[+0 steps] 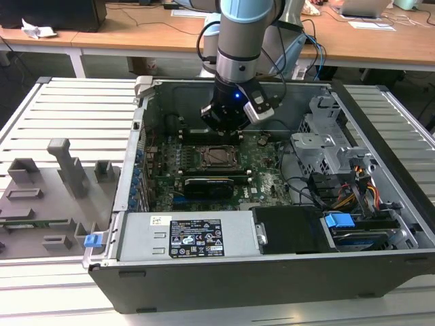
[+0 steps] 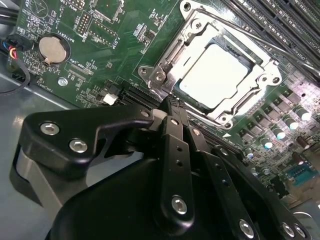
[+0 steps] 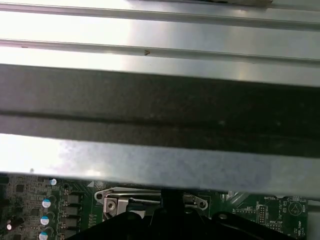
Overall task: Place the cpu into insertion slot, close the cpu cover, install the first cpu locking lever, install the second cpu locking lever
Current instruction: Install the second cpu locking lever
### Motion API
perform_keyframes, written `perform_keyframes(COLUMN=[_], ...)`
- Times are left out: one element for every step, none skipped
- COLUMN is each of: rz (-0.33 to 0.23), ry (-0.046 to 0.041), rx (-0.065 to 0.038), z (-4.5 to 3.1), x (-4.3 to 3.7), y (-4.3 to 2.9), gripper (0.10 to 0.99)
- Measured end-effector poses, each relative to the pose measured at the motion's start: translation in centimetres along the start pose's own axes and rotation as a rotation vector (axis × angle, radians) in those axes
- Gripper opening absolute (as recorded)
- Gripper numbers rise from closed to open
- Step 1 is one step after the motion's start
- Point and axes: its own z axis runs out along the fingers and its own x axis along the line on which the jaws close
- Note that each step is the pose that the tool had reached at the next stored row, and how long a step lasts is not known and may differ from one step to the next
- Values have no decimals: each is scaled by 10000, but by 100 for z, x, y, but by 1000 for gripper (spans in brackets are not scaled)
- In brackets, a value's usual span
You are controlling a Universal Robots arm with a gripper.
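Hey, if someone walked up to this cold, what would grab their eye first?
The gripper, its fingers shut together, poised at the edge of the cpu cover, which lies flat over the bright cpu. In the exterior view, the arm reaches down into the open computer case above the motherboard.

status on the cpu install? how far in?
The cpu sits in the insertion slot, and the cpu cover looks closed over it. The gripper is at the socket's edge, holding nothing visible. Whether either locking lever is latched, I cannot tell.
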Motion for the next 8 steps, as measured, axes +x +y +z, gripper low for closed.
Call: perform_keyframes(rz=[-1, 0, 0, 0, -1, 0, 0, 0], ry=[0, 1, 0, 1, 0, 1, 1, 0], rx=[1, 2, 0, 1, 1, 1, 0, 0], z=[-1, -1, -1, -1, -1, -1, -1, -1], x=[0, 1, 1, 1, 1, 2, 2, 3], y=[-4, -11, -13, -17, -22, -27, -32, -37], gripper=[106, 106, 106, 106, 106, 106, 106, 106])
